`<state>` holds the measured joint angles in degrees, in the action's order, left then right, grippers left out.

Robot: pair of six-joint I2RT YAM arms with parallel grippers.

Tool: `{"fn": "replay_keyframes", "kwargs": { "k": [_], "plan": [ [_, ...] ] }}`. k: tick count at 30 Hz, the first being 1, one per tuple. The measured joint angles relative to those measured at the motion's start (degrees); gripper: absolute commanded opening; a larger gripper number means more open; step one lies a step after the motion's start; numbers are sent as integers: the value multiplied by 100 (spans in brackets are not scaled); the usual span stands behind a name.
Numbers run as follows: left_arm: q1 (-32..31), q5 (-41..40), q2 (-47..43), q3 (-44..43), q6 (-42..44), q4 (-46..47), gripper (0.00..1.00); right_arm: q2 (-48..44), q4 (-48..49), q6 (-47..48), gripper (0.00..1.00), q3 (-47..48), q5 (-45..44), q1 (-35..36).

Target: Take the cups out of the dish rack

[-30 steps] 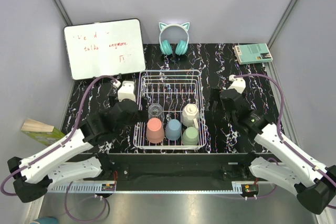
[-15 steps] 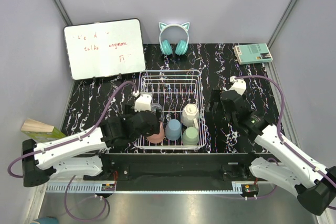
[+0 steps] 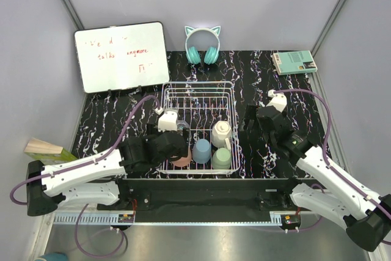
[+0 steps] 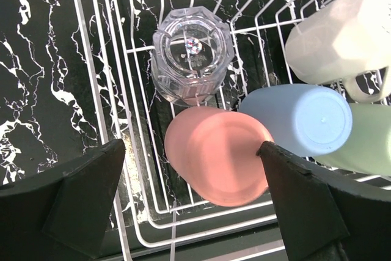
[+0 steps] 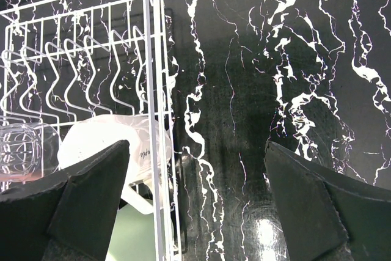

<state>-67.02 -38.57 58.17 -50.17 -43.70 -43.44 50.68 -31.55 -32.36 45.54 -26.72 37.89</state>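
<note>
Pink cup [image 4: 217, 160], rack's [image 3: 198, 83] near-L corner, betw. spread L gripper [image 4: 190, 151] fingers.

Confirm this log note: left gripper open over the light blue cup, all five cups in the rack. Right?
One detail is off. The left wrist view shows the open left gripper over the salmon-pink cup, not the light blue cup beside it. All five cups are in the dish rack.

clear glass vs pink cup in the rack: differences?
The clear glass is see-through and faceted; the pink cup is opaque and smooth. In the left wrist view the pink cup is framed between the left gripper's open jaws; the clear glass lies beyond them. Both stand bottom-up in the dish rack.
</note>
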Motion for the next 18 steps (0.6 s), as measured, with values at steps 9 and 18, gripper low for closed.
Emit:
{"fn": "replay_keyframes", "kwargs": {
  "k": [9,18],
  "plan": [
    [-221,-177,-201,-9,-15,0,99,-2,-2,-70,100,-96,7,0],
    [-267,-125,247,4,-50,184,99,-2,2,-96,100,-118,28,0]
  ]
}}
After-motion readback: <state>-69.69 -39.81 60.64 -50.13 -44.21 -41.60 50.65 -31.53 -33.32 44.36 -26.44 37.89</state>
